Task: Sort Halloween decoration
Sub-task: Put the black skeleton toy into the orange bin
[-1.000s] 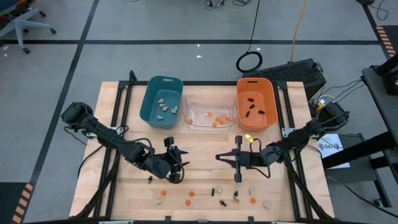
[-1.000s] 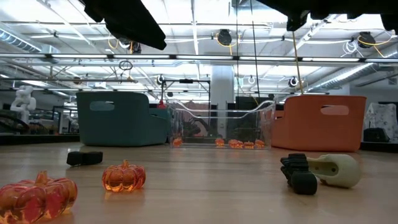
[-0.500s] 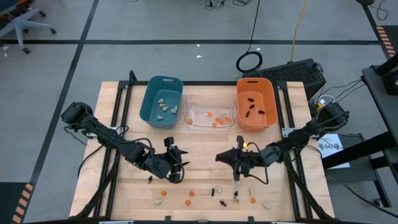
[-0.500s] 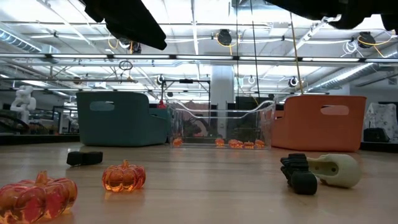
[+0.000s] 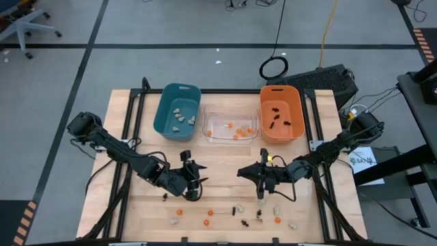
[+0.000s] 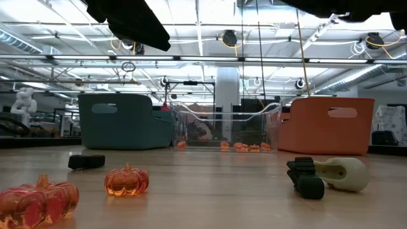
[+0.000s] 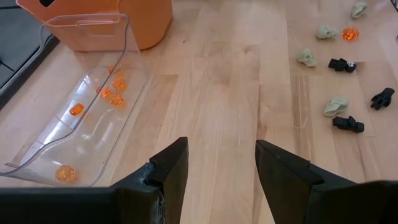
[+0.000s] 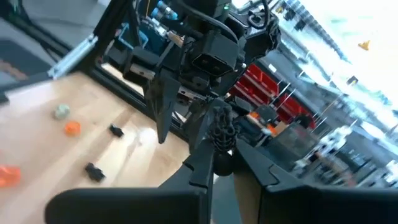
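Left gripper: dark fingers spread, empty, above pale wood table. Right gripper: fingers pressed together. Glossy orange pumpkins, black hands, matte beige skulls scattered just in front of both.

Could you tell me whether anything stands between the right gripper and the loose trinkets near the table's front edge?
Nothing visible does: the right gripper hangs just behind the loose trinkets, with only bare table between them.
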Available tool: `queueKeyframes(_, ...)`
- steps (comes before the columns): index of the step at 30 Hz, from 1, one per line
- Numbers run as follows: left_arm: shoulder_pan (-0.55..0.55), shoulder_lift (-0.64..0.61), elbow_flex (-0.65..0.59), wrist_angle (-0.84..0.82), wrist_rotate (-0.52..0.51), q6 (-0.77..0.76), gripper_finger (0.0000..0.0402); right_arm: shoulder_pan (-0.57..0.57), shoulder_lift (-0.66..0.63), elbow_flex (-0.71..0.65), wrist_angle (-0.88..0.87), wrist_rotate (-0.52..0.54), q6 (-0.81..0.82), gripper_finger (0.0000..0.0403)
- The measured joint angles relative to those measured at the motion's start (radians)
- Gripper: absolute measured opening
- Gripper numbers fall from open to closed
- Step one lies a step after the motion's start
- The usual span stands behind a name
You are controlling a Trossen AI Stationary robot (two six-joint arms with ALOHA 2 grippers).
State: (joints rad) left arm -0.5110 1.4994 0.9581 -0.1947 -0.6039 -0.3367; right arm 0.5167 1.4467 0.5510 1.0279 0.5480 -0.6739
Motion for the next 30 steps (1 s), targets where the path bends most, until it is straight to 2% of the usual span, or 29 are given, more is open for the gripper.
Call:
queueKeyframes(21, -0.003, 0.000, 0.000, 0.006, -0.002, -0.034, 0.0184, 0.000, 0.000, 0.000, 0.000, 0.000, 0.834, 0.0027)
queueKeyframes(25, -0.003, 0.000, 0.000, 0.005, -0.002, -0.050, 0.0184, 0.002, 0.000, 0.000, -0.013, -0.002, 0.904, 0.0027)
queueKeyframes(30, -0.002, 0.000, 0.000, 0.005, -0.002, -0.050, 0.0184, 0.002, 0.000, 0.000, -0.038, -0.002, 0.876, 0.0027)
